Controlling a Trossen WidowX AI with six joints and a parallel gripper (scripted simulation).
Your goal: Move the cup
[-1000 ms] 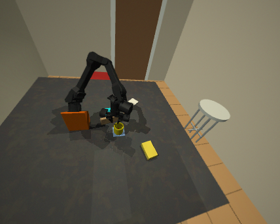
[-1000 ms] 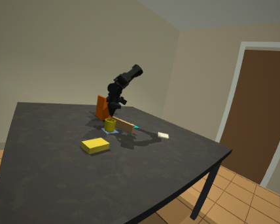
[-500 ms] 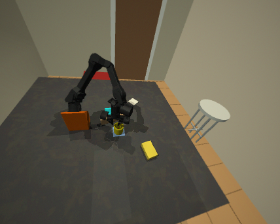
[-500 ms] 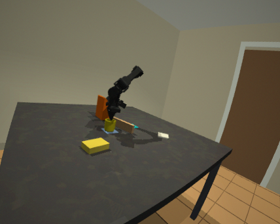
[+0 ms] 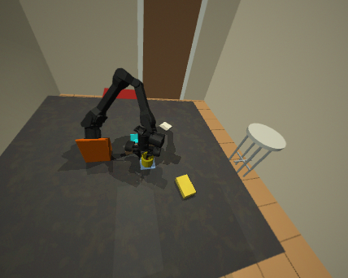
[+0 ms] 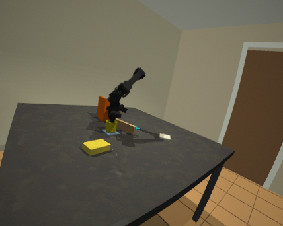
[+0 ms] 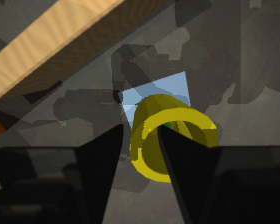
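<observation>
A yellow cup (image 5: 147,162) (image 6: 111,127) (image 7: 151,107) stands upright on the blue pad (image 5: 154,167) (image 6: 116,133) (image 7: 172,85). A green marble (image 7: 166,126) shows inside it in the wrist view; other marbles cannot be made out. My gripper (image 5: 146,154) (image 6: 112,120) (image 7: 140,128) is partly open and points down at the cup. In the wrist view one fingertip is left of the near rim and the other is over the cup's mouth; nothing is gripped. A flat cyan pad (image 5: 134,137) (image 6: 137,128) lies behind the arm, partly hidden.
A wooden bar (image 6: 127,127) (image 7: 56,42) stands between the cup and the cyan pad. An orange block (image 5: 95,150) (image 6: 102,108) stands near the arm's base. A yellow block (image 5: 185,186) (image 6: 96,147) and a small white item (image 5: 165,126) (image 6: 164,136) lie on the table.
</observation>
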